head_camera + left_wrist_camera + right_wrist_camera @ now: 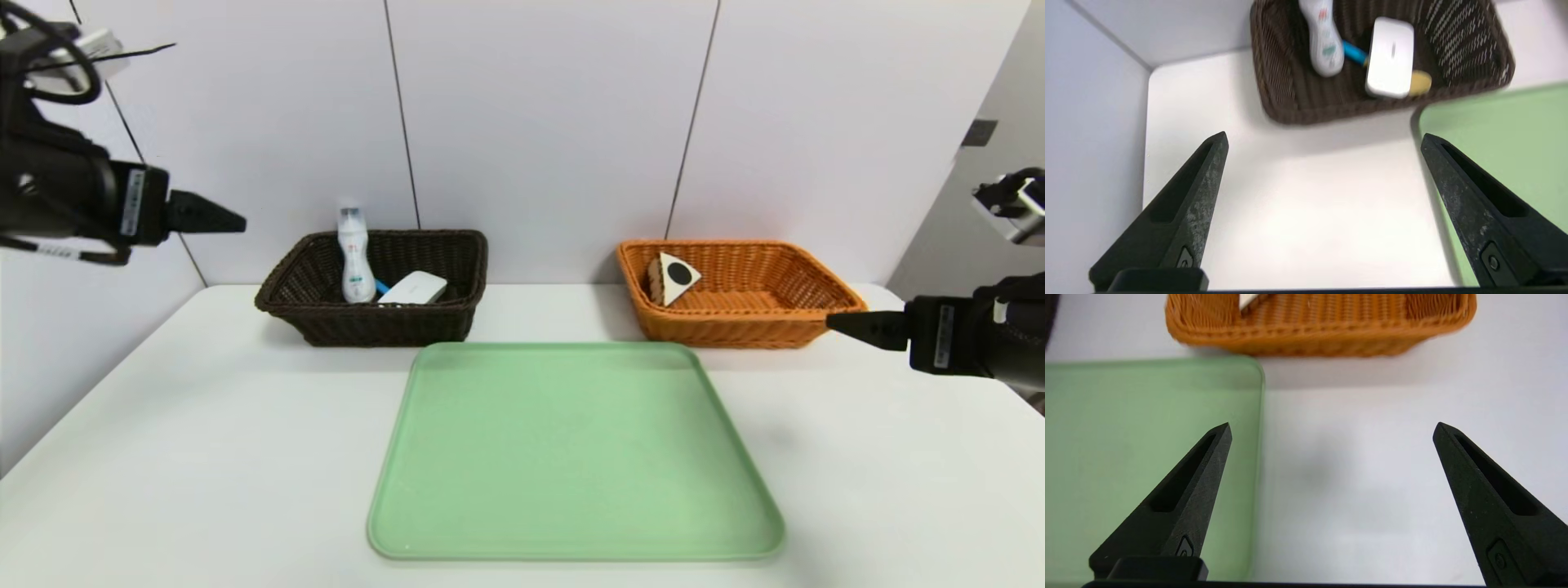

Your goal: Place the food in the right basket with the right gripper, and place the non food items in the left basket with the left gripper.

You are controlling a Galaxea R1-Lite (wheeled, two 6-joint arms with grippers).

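Head view, left claw [206, 214]: held above the bench [204, 457], to the left of the dark brown woven basket [392, 325].
Head view, bottle [353, 257]: white, grey-capped, leaned upright in the brown basket, right of the left claw.
Head view, right claw [867, 328]: held just beside the right end of the orange wicker basket [735, 329].
Head view, cake slice [673, 278]: triangular, pale with a black dot, rested in the orange basket's left end, left of the right claw.
Head view, tray [571, 457]: smooth green plastic-looking, laid between the two claws, in front of the baskets; nothing carried on it.
Left wrist view, left claw: spread wide, nothing gripped.
Left wrist view, flat box [1391, 57]: white, round-cornered, laid across the spoon [1420, 83], whose blue handle and yellow end are exposed; both contained in the brown basket beyond the left claw.
Right wrist view, right claw: spread wide, nothing gripped; bench and tray edge seen between its fingers.
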